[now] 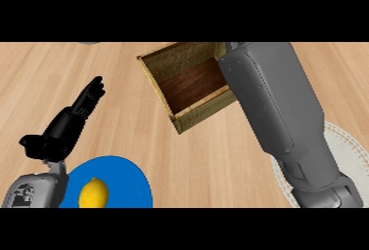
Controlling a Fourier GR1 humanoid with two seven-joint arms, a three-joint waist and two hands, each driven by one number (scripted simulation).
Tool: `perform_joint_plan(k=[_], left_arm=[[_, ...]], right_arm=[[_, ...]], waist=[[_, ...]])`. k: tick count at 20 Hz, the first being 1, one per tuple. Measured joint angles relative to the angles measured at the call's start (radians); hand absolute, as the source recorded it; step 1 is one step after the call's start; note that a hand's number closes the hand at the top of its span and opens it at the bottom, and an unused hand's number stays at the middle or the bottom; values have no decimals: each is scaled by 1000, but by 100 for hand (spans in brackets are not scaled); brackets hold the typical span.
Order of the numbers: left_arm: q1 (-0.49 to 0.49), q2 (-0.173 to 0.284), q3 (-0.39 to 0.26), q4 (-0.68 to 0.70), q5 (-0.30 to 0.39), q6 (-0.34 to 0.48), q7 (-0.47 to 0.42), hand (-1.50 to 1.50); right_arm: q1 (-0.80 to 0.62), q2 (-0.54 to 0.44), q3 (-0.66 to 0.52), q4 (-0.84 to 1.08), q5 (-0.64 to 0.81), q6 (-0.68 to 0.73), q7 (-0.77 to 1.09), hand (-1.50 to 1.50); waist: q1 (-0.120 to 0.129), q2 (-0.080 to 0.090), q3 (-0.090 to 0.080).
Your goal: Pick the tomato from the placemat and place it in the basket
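Where the wooden surface (202,161) runs across the head view, a rectangular basket (189,85) sits near the upper middle, turned at an angle, with pale woven walls and a dark wood floor. Its right part is covered by the right forearm (277,112), a long grey limb that rises from the lower right corner and extends over the basket to the top edge of the view. The right hand lies beyond that edge and does not show, so whether it is apart or clamped on anything cannot be told.

The tomato is not visible anywhere; its position cannot be told. A pale round placemat (346,146) shows at the right, partly hidden under the forearm, and its exposed part is bare.

The left hand (69,124) stands at the left, well apart from the basket, fingers straight and together, pointing up and away, holding nothing. Just beside its wrist, at the lower left, a blue plate (130,183) carries a yellow lemon (93,194).
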Motion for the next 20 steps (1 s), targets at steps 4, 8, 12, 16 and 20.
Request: perform_joint_plan(k=[4,8,12,16,20], left_arm=[[5,-2,0,-4,-3,-2,0,0],[-4,5,13,4,7,-11,1,0],[6,-3,7,-35,7,-9,26,0],[19,4,16,-38,13,-24,18,0],[26,-7,7,-31,0,-17,5,0]], right_arm=[[66,-23,-7,-28,31,-36,-33,150],[108,-28,-48,-54,44,-120,-43,-150],[109,-33,-71,-15,39,-165,-76,-150],[91,-46,-82,0,8,-176,-114,-150],[60,-61,-110,-4,-49,-207,-165,-150]], waist=[[-1,0,0],[0,1,0],[4,1,0],[4,1,0],[4,1,0]])
